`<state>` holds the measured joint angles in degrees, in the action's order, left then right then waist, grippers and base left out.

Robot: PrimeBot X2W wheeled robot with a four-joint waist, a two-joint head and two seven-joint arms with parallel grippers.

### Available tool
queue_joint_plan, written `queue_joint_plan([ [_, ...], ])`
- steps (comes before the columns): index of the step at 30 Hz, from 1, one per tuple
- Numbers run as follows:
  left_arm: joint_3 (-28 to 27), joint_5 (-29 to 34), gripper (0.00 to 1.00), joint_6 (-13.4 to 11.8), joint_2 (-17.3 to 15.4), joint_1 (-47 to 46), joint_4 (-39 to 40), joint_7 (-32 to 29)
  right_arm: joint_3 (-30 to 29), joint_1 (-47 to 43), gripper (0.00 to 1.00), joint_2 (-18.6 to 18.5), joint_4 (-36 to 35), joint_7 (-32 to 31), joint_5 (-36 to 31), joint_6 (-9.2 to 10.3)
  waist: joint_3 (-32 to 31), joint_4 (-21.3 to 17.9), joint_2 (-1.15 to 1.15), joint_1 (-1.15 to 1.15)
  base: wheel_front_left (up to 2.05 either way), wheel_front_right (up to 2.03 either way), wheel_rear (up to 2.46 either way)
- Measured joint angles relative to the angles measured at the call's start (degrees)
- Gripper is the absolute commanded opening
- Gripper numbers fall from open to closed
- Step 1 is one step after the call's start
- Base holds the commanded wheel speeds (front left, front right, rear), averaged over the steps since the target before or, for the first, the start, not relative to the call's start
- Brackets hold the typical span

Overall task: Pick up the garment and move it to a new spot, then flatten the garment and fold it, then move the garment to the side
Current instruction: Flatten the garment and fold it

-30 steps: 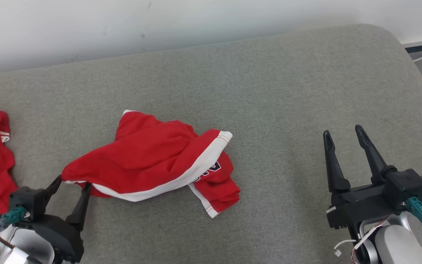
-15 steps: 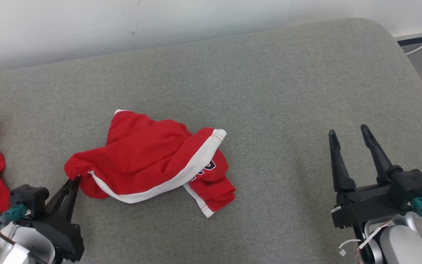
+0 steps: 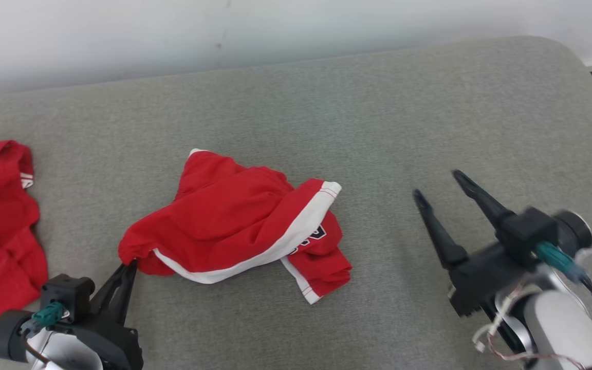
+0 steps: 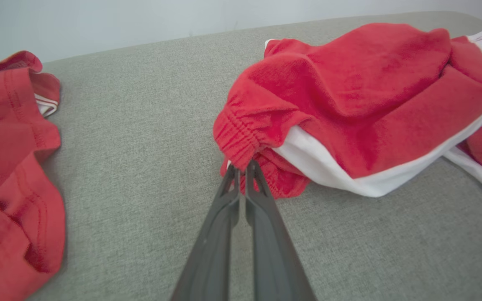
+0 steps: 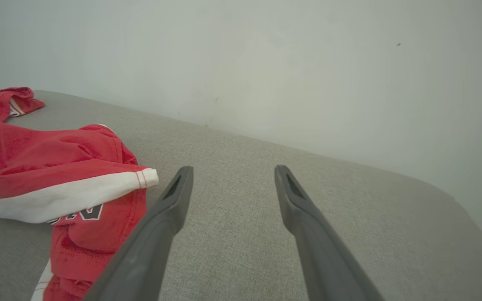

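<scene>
left gripper [image 3: 130, 264] — wide a second ago — now pinches the garment [image 3: 234, 216]; right gripper [image 3: 436, 183] stays spread.

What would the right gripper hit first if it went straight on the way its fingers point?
Probably nothing soon: ahead of the right gripper lies bare grey cushion, then the white wall. The red garment sits off to the side of that line. Depth is hard to judge.
</scene>
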<state>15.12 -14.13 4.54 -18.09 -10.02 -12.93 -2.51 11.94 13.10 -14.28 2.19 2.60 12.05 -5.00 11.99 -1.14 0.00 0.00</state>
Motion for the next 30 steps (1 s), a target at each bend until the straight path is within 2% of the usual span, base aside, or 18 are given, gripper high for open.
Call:
queue_joint_plan([
  [5,0.87,0.00,0.00,0.05,0.38,-0.19,0.68,-0.07,4.70,6.89,1.00,-0.22,2.96,-6.05,1.13,-1.80,0.17,1.80,0.00,0.00,0.00,0.00,0.00],
  [14,2.70,0.09,0.00,0.59,1.42,-2.93,1.71,-0.59,11.15,14.13,1.00,0.73,11.28,-16.85,7.93,-2.14,1.74,5.55,0.00,0.00,0.00,0.00,0.00],
  [21,2.78,0.05,0.00,0.99,1.81,-3.29,1.64,-0.67,16.14,17.77,1.00,-0.56,13.81,-20.43,11.27,-2.14,3.10,7.51,0.00,0.01,0.00,0.00,0.00],
  [23,2.63,-0.02,0.00,1.00,1.67,-3.28,1.45,-0.67,17.02,18.73,0.72,-0.59,14.19,-21.05,12.11,-2.14,3.36,7.80,0.00,0.00,0.00,0.00,0.00],
  [24,2.58,-0.02,0.00,1.00,1.65,-3.29,1.42,-0.66,17.41,19.11,0.50,-0.60,14.37,-21.31,12.22,-2.14,3.47,7.87,0.00,0.00,0.00,0.00,0.00],
  [25,2.59,-0.01,0.00,1.00,1.67,-3.29,1.38,-0.66,17.68,19.34,0.42,-0.64,14.56,-21.34,12.36,-2.14,3.53,7.93,0.00,0.00,0.00,0.00,0.00],
  [27,2.58,-0.02,0.00,1.01,1.66,-3.29,1.27,-0.66,17.98,19.45,0.18,-0.96,15.01,-21.82,13.07,-2.14,3.60,7.95,0.00,0.00,0.00,0.00,0.00],
  [28,2.58,-0.02,0.00,1.01,1.66,-3.29,1.27,-0.66,17.98,19.45,0.13,-0.96,15.01,-21.82,13.07,-2.14,3.60,7.95,0.00,0.00,0.00,0.00,0.00],
  [30,2.54,-0.02,0.00,1.01,1.66,-3.29,1.22,-0.66,18.42,19.45,0.13,-1.51,15.62,-22.28,13.78,-2.14,3.61,7.91,0.00,0.00,0.00,0.00,0.00],
])
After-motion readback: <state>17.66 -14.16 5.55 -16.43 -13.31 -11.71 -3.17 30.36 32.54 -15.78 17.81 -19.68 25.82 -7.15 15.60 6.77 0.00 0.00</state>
